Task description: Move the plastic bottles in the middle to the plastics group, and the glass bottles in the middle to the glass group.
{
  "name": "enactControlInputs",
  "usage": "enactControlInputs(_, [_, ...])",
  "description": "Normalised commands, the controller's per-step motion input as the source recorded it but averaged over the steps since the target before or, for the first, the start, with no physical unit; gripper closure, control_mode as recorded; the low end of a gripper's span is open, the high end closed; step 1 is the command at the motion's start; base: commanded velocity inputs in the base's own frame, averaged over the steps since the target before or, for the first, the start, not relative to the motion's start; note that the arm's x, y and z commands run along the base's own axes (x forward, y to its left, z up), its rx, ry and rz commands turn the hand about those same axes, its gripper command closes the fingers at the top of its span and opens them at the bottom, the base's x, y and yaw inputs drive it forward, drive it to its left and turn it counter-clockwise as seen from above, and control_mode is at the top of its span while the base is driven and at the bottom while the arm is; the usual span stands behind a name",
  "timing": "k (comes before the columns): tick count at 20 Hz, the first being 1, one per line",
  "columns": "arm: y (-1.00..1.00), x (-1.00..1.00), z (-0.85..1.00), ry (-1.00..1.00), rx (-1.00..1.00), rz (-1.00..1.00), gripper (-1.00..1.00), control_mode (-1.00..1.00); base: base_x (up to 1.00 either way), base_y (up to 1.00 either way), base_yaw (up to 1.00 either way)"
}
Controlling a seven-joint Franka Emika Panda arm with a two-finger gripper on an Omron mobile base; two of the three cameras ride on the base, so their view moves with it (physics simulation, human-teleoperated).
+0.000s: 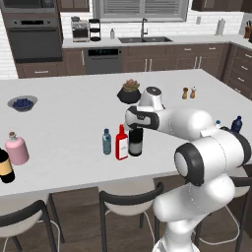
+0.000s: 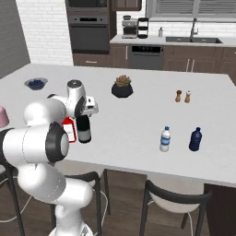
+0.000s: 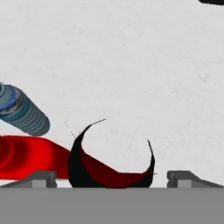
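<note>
Left base view, frame centre: gripper (image 1: pixel 136 129) is down around the wine bottle (image 1: pixel 135 142), beside the red bottle (image 1: pixel 121 143) and small water bottle (image 1: pixel 107 141). Hand view, bottom centre: wine bottle between spread fingertips (image 3: pixel 40 176) — needs no further descent before closing, clear of the red neighbour.

No lettering, brand name or number is showing legibly anywhere on the counter (image 1: pixel 69 128). The flat red bottle (image 1: pixel 121 143) is carrying a white label, the light-blue water bottle (image 1: pixel 107 141) a pale one, and the wine bottle (image 1: pixel 135 141) a light band low on its body, all standing near the counter's front edge, all too small and blurred to read. The clear water bottle (image 2: pixel 165 139) is wearing a blue label, and the dark bottle (image 1: pixel 6 167) at the counter's left edge a yellowish one, both equally unreadable.
</note>
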Motion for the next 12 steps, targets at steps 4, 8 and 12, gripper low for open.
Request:
enactControlInputs(4, [0.0, 0.0, -0.03, 0.0, 0.0, 0.05, -1.0, -1.0, 0.0, 0.0, 0.0])
enactControlInputs(8, [0.0, 0.0, 0.0, 0.0, 0.0, 0.01, -1.0, -1.0, 0.0, 0.0, 0.0])
enactControlInputs(12, [0.0, 0.0, 0.0, 0.0, 0.0, 0.0, 1.0, -1.0, 0.0, 0.0, 0.0])
